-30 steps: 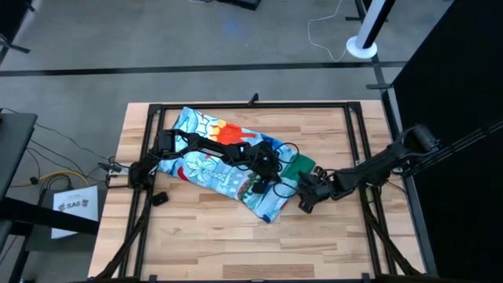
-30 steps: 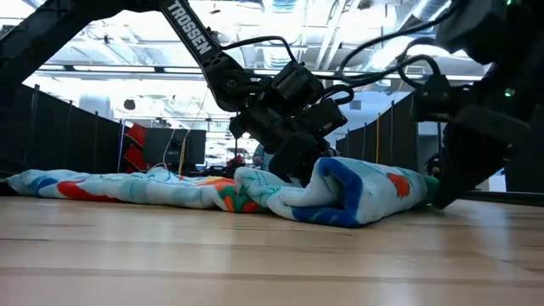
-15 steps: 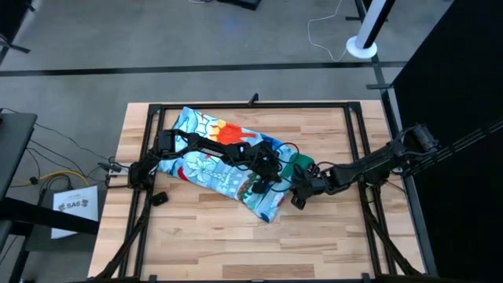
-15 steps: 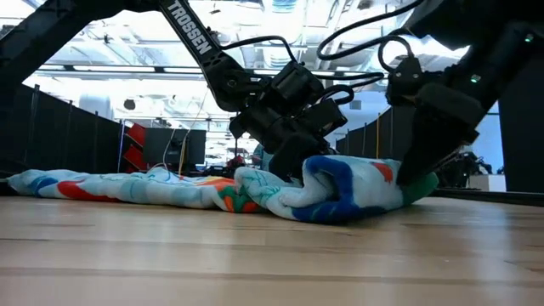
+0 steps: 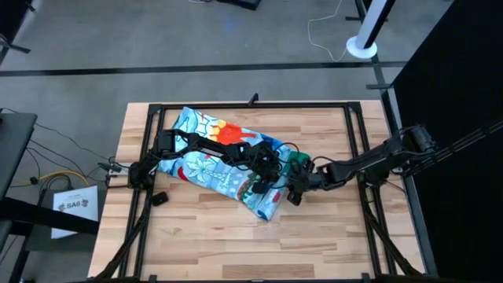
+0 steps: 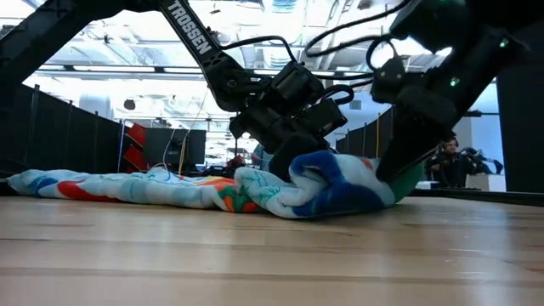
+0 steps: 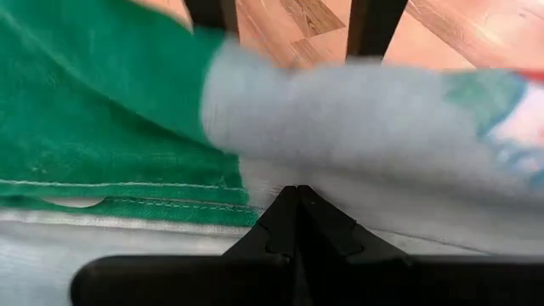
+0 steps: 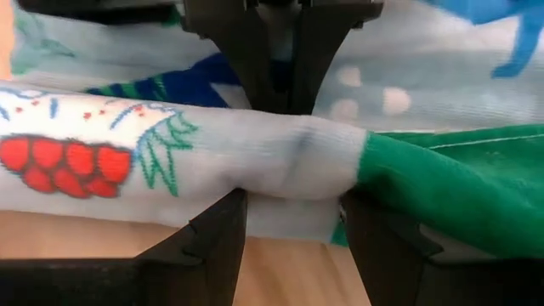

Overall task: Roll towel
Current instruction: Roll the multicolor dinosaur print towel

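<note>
1. The towel (image 5: pixel 224 161) lay slantwise across the middle of the wooden table (image 5: pixel 330 236), spread flat toward the far left and bunched into a thick fold at its near right end.
2. The right claw (image 8: pixel 293 212) straddled that folded edge, fingers (image 8: pixel 212 234) on either side of the white-and-green hem, open against the cloth; in the low view it (image 6: pixel 399 174) pressed into the bundle from the side, apparently to turn the fold over and start the roll.
3. The left claw (image 5: pixel 263 177) sat on the same bunch just beside the right one, probably pinning the cloth. Its wrist view showed the fingers (image 7: pixel 297 246) meeting, narrow, with towel all around; whether cloth was pinched between them could not be told.
4. Judged early: only one end gathered, most of the towel unrolled.
5. Surface: pale planks inside a black frame (image 5: pixel 251 104). Beyond, grey floor, cables, a white pole base (image 5: pixel 361 49); a person (image 6: pixel 450 166) showed far off in the low view.
</note>
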You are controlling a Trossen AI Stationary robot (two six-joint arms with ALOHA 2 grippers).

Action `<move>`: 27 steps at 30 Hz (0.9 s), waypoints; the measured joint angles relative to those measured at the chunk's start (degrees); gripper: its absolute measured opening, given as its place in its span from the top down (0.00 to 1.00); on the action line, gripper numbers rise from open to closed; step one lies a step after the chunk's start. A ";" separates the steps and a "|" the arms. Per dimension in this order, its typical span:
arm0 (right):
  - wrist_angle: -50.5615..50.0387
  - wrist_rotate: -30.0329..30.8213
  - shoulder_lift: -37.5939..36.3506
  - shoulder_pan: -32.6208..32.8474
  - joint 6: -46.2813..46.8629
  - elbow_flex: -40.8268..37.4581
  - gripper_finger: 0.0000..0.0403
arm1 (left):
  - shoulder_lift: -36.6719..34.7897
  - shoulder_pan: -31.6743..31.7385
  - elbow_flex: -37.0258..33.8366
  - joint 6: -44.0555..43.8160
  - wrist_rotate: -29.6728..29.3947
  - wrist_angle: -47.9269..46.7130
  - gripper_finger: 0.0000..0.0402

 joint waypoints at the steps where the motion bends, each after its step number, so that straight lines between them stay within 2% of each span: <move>1: 0.64 0.00 0.89 -0.13 -0.27 0.00 0.55 | 0.00 0.00 0.00 0.13 -0.03 0.00 1.00; 5: 3.02 0.02 2.31 -0.46 -0.91 0.25 0.55 | 0.00 0.00 0.00 0.28 -0.02 -0.02 1.00; 13: -1.34 0.17 1.35 -0.99 -6.97 4.05 0.55 | 0.00 0.02 0.00 0.27 -0.02 -0.02 1.00; 27: -2.00 0.09 1.40 -3.31 -10.44 6.08 0.55 | 0.00 0.02 0.00 0.66 -0.04 -0.04 1.00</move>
